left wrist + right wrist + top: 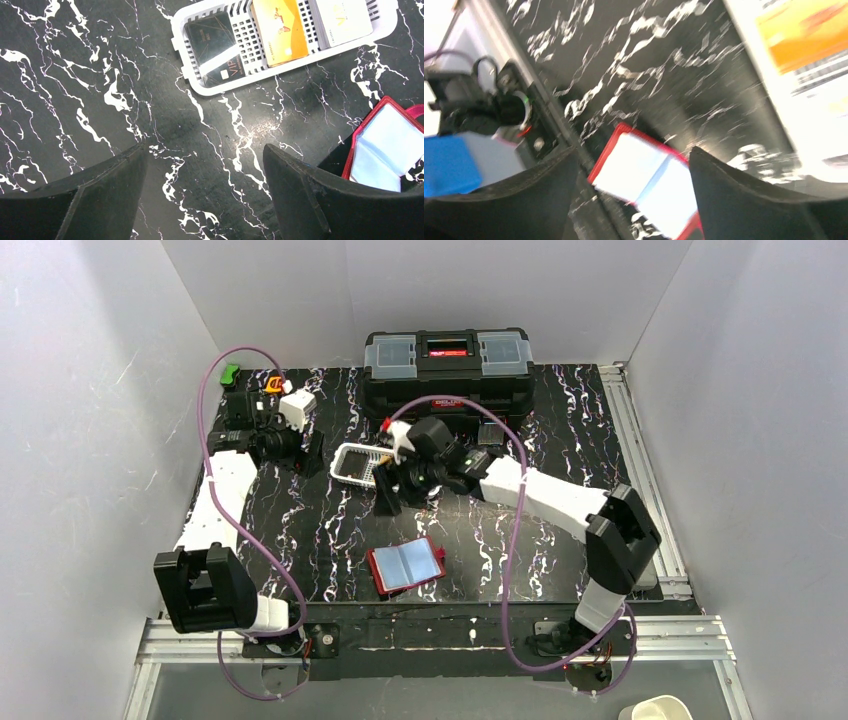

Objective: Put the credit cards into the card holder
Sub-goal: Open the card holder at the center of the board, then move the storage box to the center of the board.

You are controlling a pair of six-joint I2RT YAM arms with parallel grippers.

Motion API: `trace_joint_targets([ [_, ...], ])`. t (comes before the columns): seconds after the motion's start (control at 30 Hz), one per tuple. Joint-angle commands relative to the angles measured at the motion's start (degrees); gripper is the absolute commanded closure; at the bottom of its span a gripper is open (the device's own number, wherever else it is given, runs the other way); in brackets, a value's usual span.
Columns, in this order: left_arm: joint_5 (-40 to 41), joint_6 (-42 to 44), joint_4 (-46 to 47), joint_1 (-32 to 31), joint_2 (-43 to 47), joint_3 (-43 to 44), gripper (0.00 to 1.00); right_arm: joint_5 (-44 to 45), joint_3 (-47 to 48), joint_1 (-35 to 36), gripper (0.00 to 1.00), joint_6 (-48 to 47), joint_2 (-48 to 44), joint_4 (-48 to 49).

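Credit cards (280, 30), three thin plastic rectangles counted (one black, one orange, one cream), lie inside one white mesh basket (235, 84). One red leather-like card holder (406, 566) lies open on the black marbled table (300, 540) nearby. Left gripper (205, 150), right gripper (634, 152): jaws released, empty

The table (75, 75) is black with white marble veining, the basket (248, 37) white mesh around a black card (212, 42), an orange card (278, 30) and a cream card (345, 17), the card holder (405, 566) red with pale blue pockets, and the far toolbox (447, 365) black and red.
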State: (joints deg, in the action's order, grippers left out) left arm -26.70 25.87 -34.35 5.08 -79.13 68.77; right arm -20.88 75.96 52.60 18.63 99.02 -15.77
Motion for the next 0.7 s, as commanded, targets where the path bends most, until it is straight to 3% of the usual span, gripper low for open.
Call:
trace_joint_targets([
  [0.0, -3.5, -0.2, 0.3, 0.2, 0.3, 2.3, 0.17, 19.0, 8.7, -2.8, 0.02, 1.7, -5.0, -6.2],
  [0.03, -4.0, -0.3, 0.9, 0.2, 0.1, 2.5, 0.16, 18.5, 9.6, -4.8, 0.02, 5.9, -5.5, -6.7],
  [0.13, -4.5, -1.3, 2.9, 0.2, -1.2, 3.4, 0.14, 4.9, 8.0, -11.3, 0.02, 9.2, -4.3, -0.1],
  [0.23, -4.7, -2.0, 4.6, 0.3, -3.2, 4.0, 0.13, 15.5, 16.7, -10.4, 0.02, 6.0, 1.7, -11.5],
  [0.43, -3.3, -4.9, 5.4, 0.2, -7.8, 6.1, 0.17, 31.6, 20.2, -7.8, 0.18, 3.7, 6.4, -18.0],
  [0.67, -3.9, -7.6, 10.4, 0.1, -14.7, 6.1, 0.23, 39.8, 11.5, -8.3, 0.24, 7.3, 3.8, -17.3],
])
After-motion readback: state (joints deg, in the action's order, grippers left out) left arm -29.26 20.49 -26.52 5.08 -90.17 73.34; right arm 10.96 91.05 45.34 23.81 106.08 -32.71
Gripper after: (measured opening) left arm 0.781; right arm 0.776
